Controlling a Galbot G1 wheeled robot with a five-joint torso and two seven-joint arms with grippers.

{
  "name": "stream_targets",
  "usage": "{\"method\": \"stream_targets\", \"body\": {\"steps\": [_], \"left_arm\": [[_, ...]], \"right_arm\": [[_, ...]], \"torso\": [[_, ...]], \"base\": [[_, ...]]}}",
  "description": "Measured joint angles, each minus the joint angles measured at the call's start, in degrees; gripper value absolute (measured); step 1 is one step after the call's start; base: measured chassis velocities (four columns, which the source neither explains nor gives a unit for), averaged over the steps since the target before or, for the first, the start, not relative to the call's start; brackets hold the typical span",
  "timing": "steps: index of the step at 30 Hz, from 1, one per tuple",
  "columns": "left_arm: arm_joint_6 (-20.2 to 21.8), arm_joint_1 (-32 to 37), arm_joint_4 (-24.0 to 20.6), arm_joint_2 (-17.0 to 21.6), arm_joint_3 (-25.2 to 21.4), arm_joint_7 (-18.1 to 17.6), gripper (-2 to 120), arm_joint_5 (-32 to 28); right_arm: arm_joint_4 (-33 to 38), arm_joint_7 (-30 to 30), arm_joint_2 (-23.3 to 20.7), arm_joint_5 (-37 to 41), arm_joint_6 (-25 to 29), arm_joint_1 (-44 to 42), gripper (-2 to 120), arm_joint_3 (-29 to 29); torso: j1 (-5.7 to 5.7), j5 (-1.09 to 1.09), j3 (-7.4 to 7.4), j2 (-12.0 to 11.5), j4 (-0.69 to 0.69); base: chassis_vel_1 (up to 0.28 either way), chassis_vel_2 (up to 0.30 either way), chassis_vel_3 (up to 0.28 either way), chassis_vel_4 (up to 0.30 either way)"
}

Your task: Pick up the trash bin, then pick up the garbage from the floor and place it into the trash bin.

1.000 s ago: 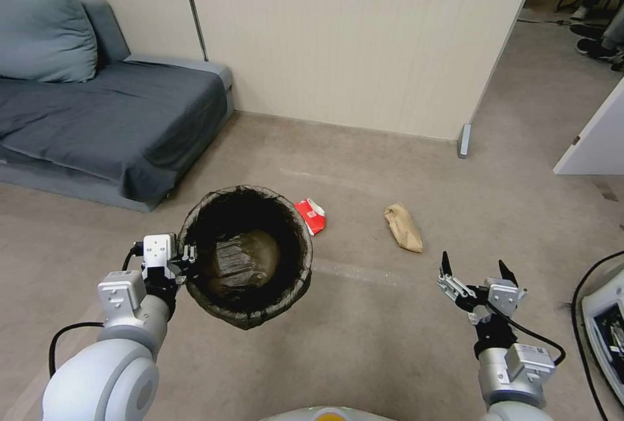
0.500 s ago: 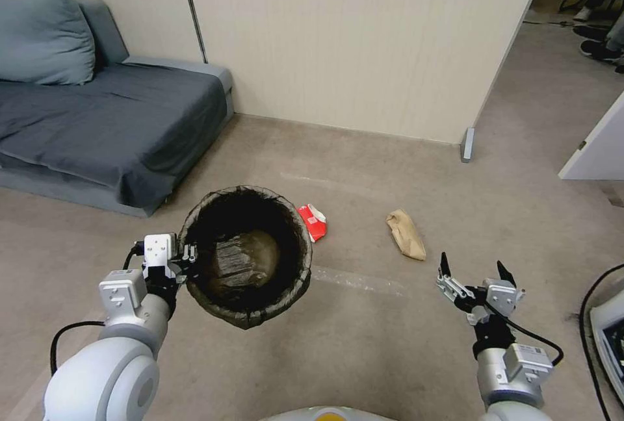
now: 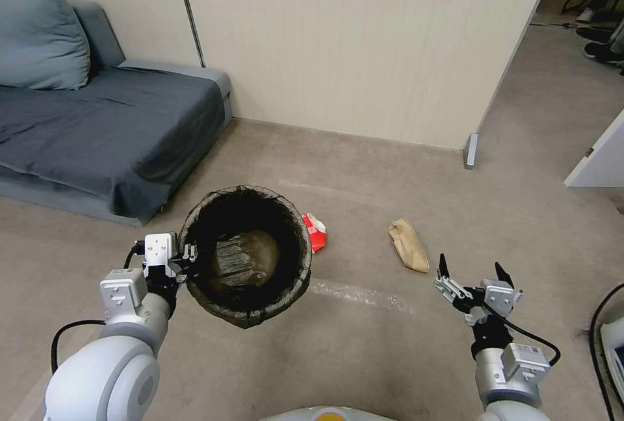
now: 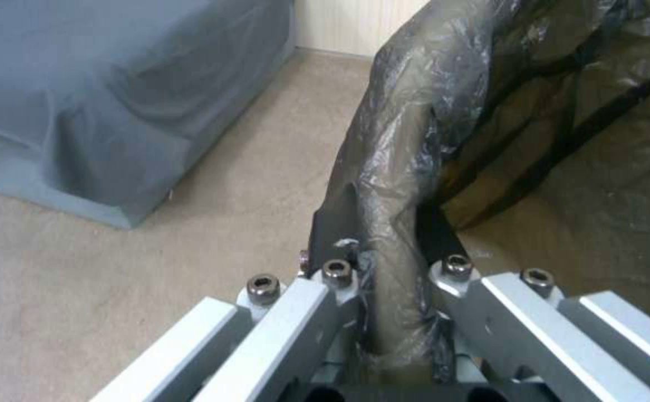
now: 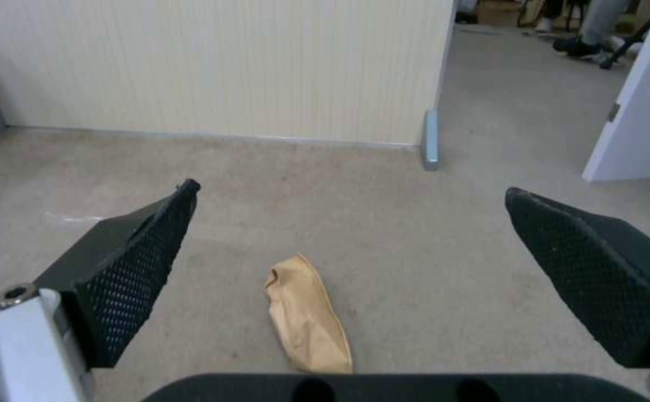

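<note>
I hold the bin (image 3: 247, 255) up off the carpet (image 3: 364, 356) at my left, its mouth facing up at me. My left gripper (image 3: 188, 257) is clamped on the near-left part of its rim, one finger (image 4: 336, 234) outside the wall and the other inside, with the dark bag (image 4: 407, 145) pinched between them. My left arm is bent close in front of me, wrist level with the rim.

Ahead, the wall (image 3: 364, 38) runs across and ends at a corner post (image 3: 470, 150) on the right; past it the floor opens into another room. The sofa (image 3: 110, 122) stands along the left, its front edge well apart from the bin. Between the wall and me the carpet is open.

Just beyond the bin's far-right rim lies a red carton (image 3: 314, 231), partly hidden behind it. The brown paper bag (image 3: 408, 245) lies flat on the carpet further right, well apart from the carton and near my right gripper (image 3: 470, 273). That gripper hovers low at my right with its fingers (image 5: 135, 268) spread wide, pointed forward, and the paper bag sits on the floor between them in the right wrist view.
</note>
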Motion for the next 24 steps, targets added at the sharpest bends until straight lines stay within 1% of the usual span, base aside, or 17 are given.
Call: {"method": "stream_targets", "body": {"steps": [24], "left_arm": [[0.18, -0.02, 0.08, 0.02, -0.02, 0.05, 3, -0.15]], "right_arm": [[-0.15, -0.09, -0.1, 0.01, -0.03, 0.05, 100, -0.27]], "torso": [[0.0, 0.0, 0.0, 0.0, 0.0]], "base": [[-0.063, 0.064, 0.064, -0.065]]}}
